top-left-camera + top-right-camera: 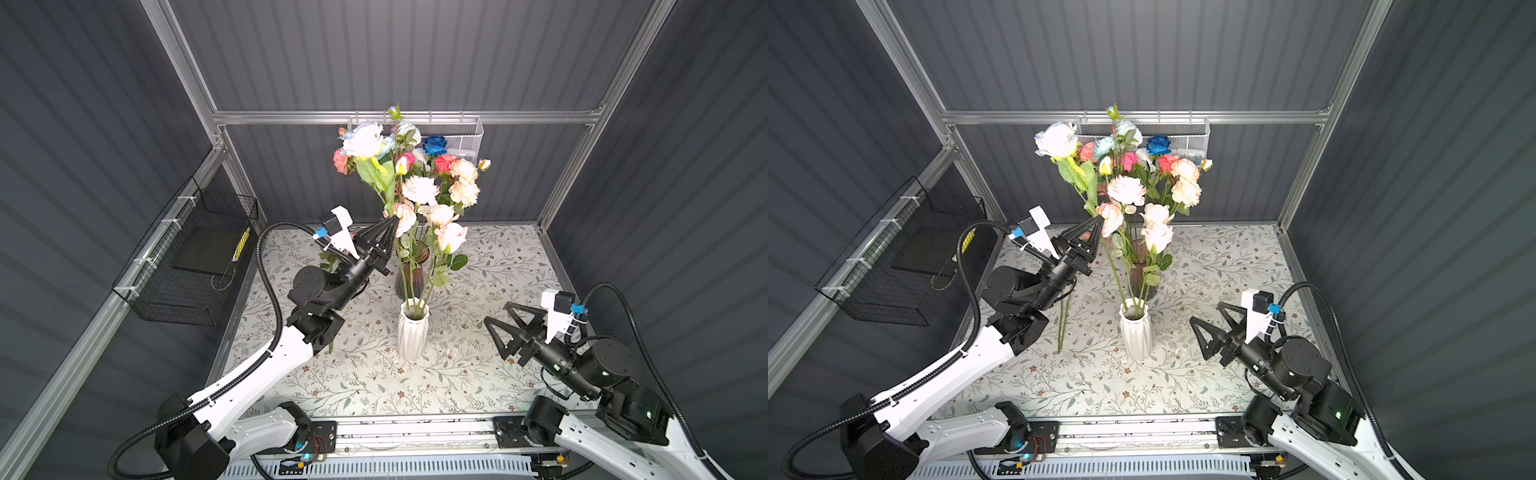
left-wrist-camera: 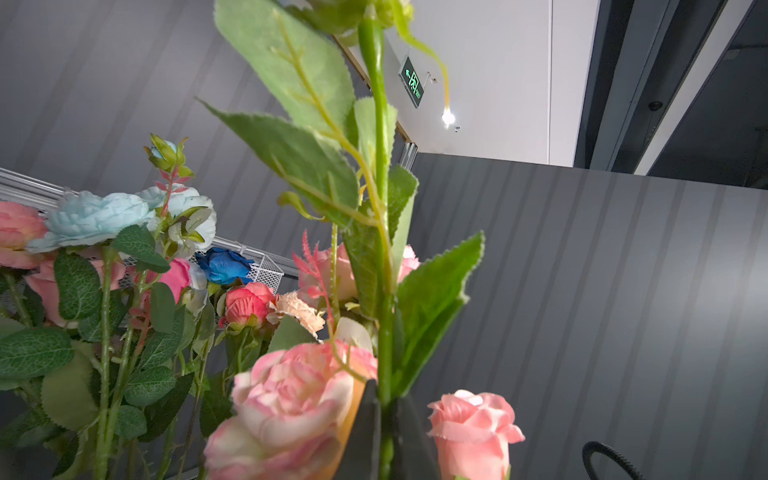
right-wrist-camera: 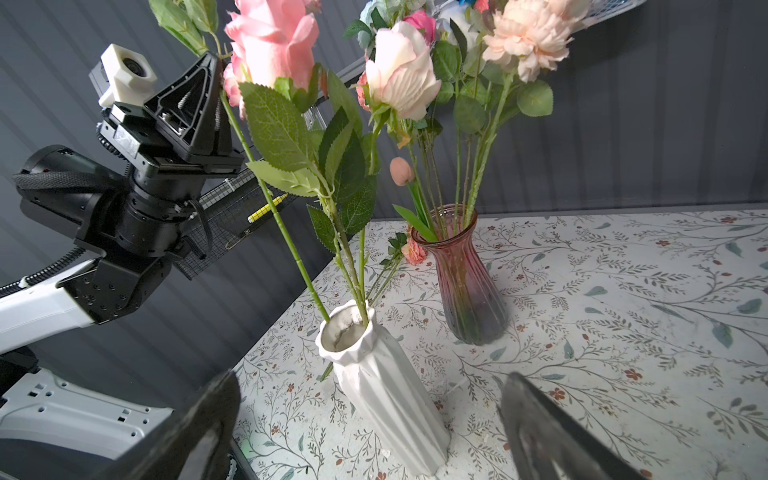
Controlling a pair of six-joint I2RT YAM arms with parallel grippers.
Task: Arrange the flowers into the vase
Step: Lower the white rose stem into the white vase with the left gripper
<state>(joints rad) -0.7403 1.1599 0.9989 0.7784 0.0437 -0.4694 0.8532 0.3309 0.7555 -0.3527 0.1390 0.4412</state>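
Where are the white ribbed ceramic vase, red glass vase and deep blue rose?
white ribbed ceramic vase point(image 1: 412, 338): in a top view, body
red glass vase point(image 3: 473, 299): right wrist view, body
deep blue rose point(image 1: 434, 145): in a top view, bloom

A robotics lab test cell — aluminium framing point(image 1: 291, 117) and grey ribbed panels point(image 1: 415, 54) box in a floral-patterned table point(image 1: 478, 374). A black wire basket point(image 1: 178, 282) hangs at centre left, exposed wiring point(image 1: 316, 446) sits at the bottom edge, and a green exit sign point(image 2: 411, 83) shows beyond the wall.
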